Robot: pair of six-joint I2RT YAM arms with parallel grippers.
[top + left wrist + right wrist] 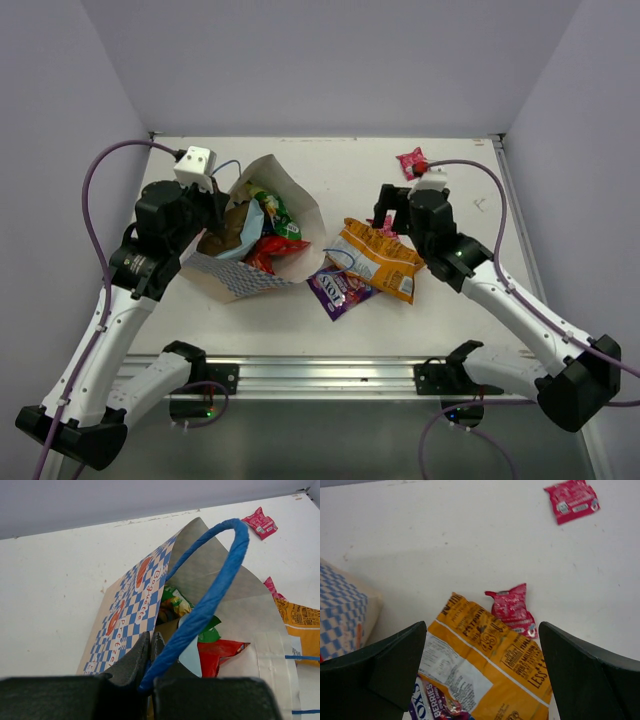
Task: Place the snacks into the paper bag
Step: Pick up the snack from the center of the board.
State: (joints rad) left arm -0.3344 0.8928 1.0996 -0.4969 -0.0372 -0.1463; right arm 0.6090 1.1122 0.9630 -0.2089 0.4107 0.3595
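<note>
1. We find the paper bag (pixel 262 262) lying on its side left of centre on the table (pixel 420 330), mouth facing right, with a red packet (pixel 220 652) and green packets (pixel 276 212) inside.
2. The left gripper (pixel 150 652) is pinched tight on the bag's blue cord handle (pixel 215 587) at the rim.
3. The right gripper (pixel 480 650) stands spread wide, holding nothing, above the orange chip bag (pixel 487 667).
4. Purple pack (pixel 338 290) lies partly under the chip bag's near end, just outside the bag mouth.
5. One small pink packet (pixel 512 609) touches the chip bag's far edge; another pink packet (pixel 571 500) sits well apart, near the back.
</note>
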